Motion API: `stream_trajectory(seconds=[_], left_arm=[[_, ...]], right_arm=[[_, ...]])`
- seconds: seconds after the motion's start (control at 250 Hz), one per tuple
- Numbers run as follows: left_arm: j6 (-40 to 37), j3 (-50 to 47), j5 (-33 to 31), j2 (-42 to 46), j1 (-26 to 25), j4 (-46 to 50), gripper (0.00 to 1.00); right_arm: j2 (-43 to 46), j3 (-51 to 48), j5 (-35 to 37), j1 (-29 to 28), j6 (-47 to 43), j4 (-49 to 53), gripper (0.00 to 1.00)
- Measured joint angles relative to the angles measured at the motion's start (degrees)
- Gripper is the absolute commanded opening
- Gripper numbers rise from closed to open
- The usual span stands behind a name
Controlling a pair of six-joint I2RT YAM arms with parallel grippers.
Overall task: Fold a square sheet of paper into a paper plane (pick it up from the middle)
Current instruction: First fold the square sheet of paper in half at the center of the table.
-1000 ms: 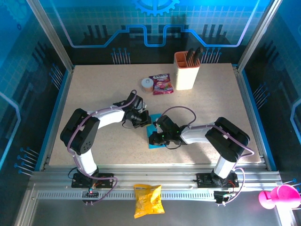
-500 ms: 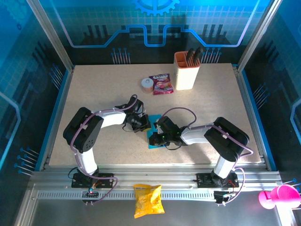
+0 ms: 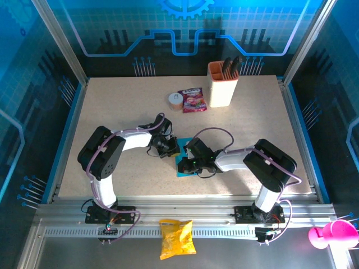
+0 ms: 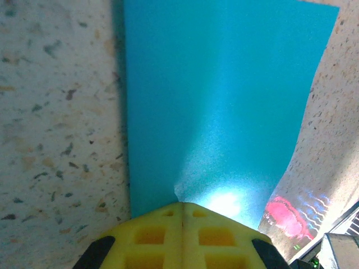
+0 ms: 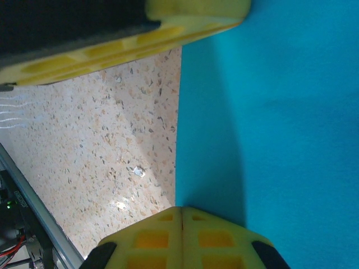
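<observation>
The cyan-blue square sheet of paper (image 3: 182, 170) lies flat on the speckled table (image 3: 112, 112) near the middle, mostly covered by both grippers. In the left wrist view the paper (image 4: 224, 101) stretches ahead as a tapering blue sheet, and my left gripper (image 4: 182, 203) is shut with its yellow tips pressed down on the near end. A small crinkle shows at the tips. In the right wrist view my right gripper (image 5: 182, 209) is shut, its tips resting at the paper's (image 5: 280, 123) left edge. The left gripper's yellow finger (image 5: 168, 28) crosses the top of that view.
At the back stand an orange-and-white knife holder (image 3: 222, 84), a red-purple snack packet (image 3: 192, 100) and a small round roll (image 3: 175, 100). A yellow crisp bag (image 3: 176, 238) lies on the front rail. A pink cup (image 3: 331, 234) sits at the bottom right.
My left gripper has moved down, onto the paper. The right gripper has stayed almost still on the sheet.
</observation>
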State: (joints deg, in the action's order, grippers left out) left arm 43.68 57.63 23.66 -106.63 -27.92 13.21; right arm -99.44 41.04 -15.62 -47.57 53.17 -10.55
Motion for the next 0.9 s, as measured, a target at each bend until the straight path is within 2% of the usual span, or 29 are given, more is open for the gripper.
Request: stream_trajectory(seconds=[0.899], left_arm=[[-1.6, 17.0, -2.6, -10.0, 7.5, 9.8, 0.00]], right_arm=[[-1.9, 1.7, 1.3, -0.2, 0.4, -1.2, 0.00]])
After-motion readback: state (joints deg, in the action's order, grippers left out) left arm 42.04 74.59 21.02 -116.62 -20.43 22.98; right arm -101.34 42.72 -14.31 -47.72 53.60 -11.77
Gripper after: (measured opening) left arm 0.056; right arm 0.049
